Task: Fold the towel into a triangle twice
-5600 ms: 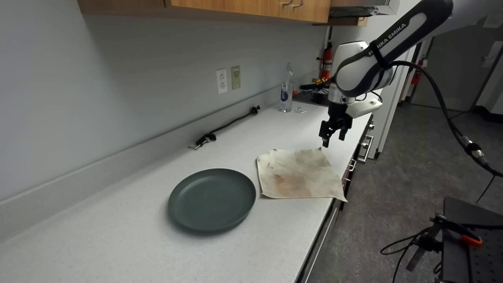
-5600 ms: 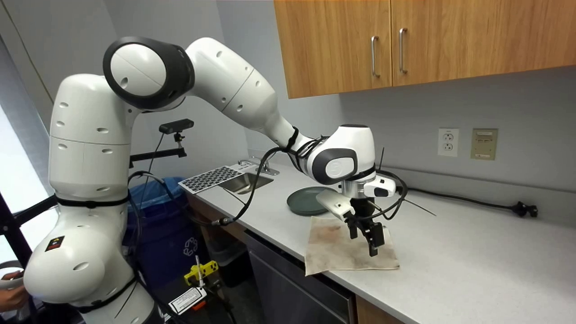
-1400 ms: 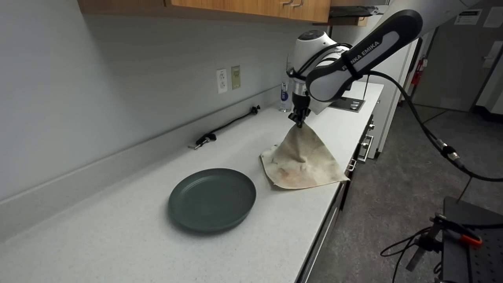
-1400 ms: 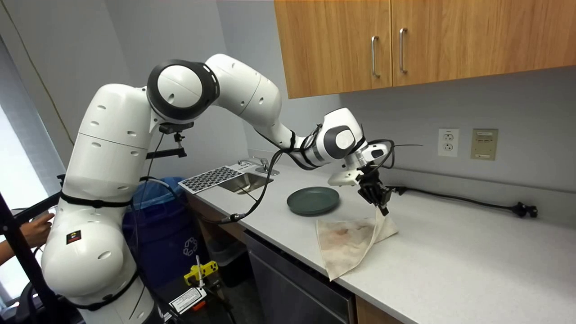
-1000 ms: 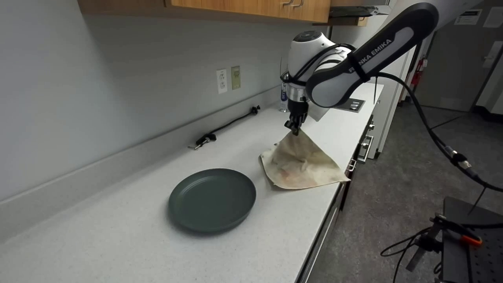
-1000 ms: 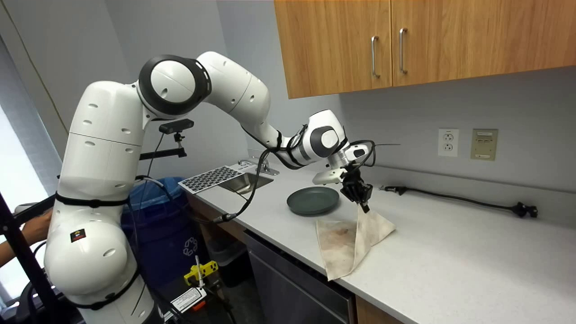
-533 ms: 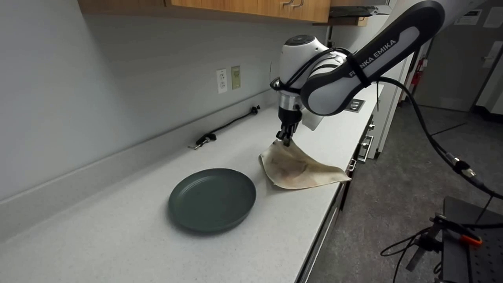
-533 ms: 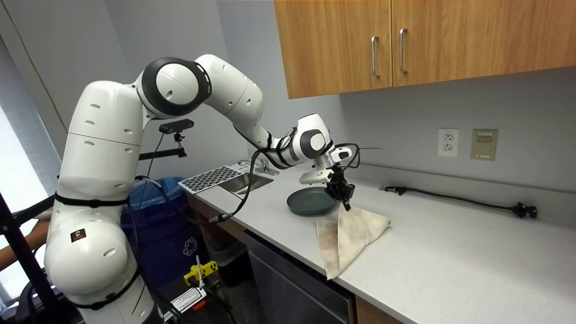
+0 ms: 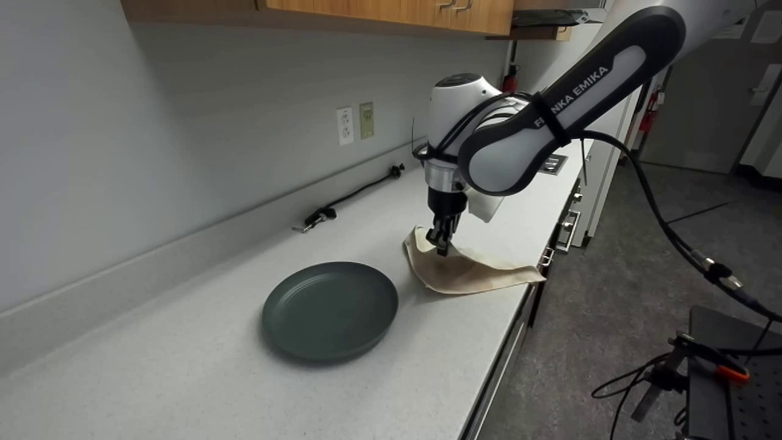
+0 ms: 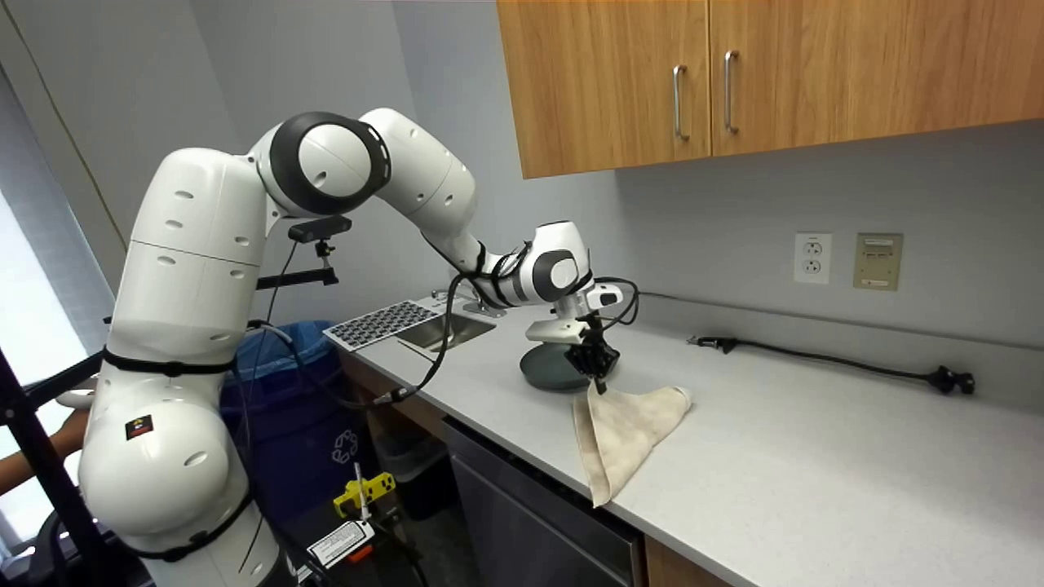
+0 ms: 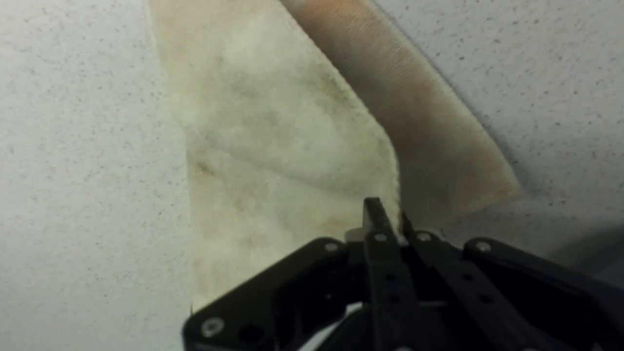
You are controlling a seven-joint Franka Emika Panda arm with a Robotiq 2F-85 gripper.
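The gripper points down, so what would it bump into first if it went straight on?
Probably the towel's lower layer, then the countertop under it. The gripper points mostly downward, its jaws pinching the towel's upper layer; the depth below is hard to judge.

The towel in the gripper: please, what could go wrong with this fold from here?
The towel may end as an uneven triangle: in the wrist view, its lower layer shows beyond the flap pinched in the gripper.
In an exterior view, one corner sticks out past the front edge of the counter, so a tug might pull everything askew.
The green plate lies beside the towel, so the gripper could bump it if it travels too far.
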